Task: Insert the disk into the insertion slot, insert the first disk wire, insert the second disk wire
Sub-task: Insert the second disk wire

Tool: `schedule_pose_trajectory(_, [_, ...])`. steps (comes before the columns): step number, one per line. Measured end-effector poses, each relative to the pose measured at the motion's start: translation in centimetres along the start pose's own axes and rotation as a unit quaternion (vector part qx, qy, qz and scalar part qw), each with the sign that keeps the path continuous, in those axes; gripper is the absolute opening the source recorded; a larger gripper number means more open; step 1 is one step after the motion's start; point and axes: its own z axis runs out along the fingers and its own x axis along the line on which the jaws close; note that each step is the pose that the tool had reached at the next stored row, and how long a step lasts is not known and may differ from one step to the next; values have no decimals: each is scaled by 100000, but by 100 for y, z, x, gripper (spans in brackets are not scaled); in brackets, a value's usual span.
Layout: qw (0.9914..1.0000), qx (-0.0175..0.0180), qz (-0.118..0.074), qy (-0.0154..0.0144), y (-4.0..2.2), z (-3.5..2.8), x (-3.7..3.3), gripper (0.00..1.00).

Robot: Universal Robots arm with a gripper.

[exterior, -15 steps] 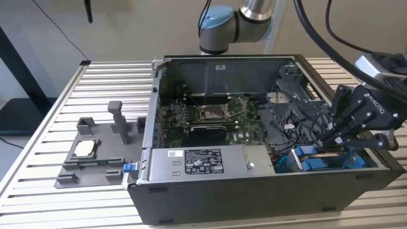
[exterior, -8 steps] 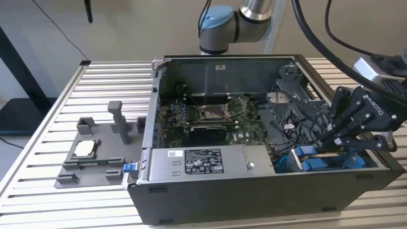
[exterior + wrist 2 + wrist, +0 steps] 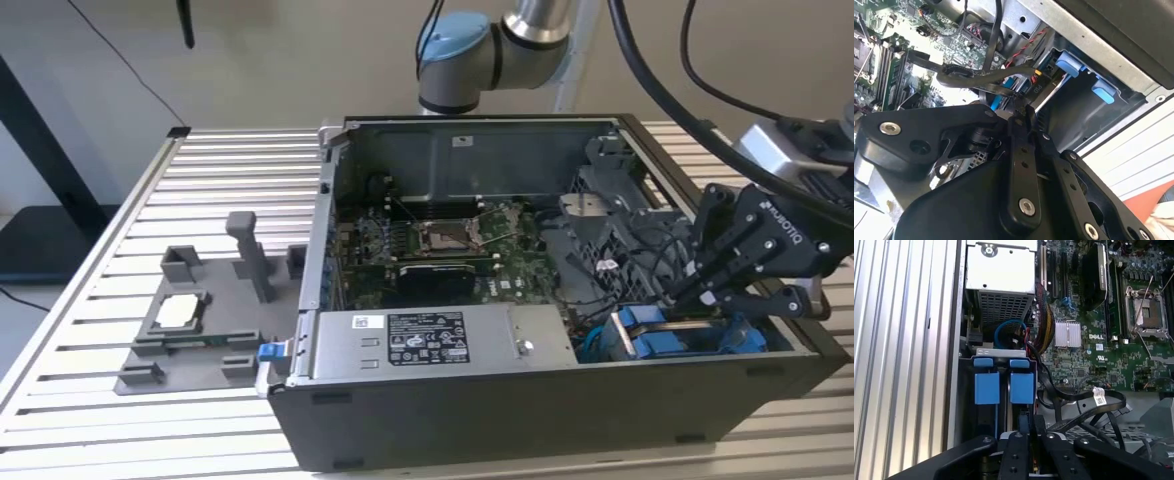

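Gripper [image 3: 705, 297]: fingers nearly together, pinching a black wire plug [image 3: 1035, 90], apparently. Disk [image 3: 663, 335]: seated in slot [image 3: 1004, 354], case's 4 o'clock corner. Step judged: wire insertion; plug must align with disk's socket.

Slatted table [image 3: 120, 215] — computer case [image 3: 534, 410], perhaps fixture [image 3: 200, 320]

Printed lettering stands on the motherboard [image 3: 1089, 355], a black connector [image 3: 1036, 90] and a sticker [image 3: 424, 337].
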Motion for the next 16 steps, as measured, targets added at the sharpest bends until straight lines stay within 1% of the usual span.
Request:
schedule_pose_trajectory(3, [100000,3,-3,-19,-1,3,0,18])
schedule_pose_trajectory(4, [100000,-1,-4,-15,-1,3,0,23])
schedule_pose_trajectory(5, [100000,-2,-2,-12,-1,3,0,23])
schedule_pose_trajectory(6, [100000,1,0,-6,-1,3,1,30])
schedule_pose_trajectory(10, [100000,-4,29,116,3,-12,-2,30])
schedule_pose_trajectory(13, [100000,-3,59,244,11,-48,-10,30])
schedule_pose_trajectory(16, [99999,-3,101,415,24,-96,-21,30])
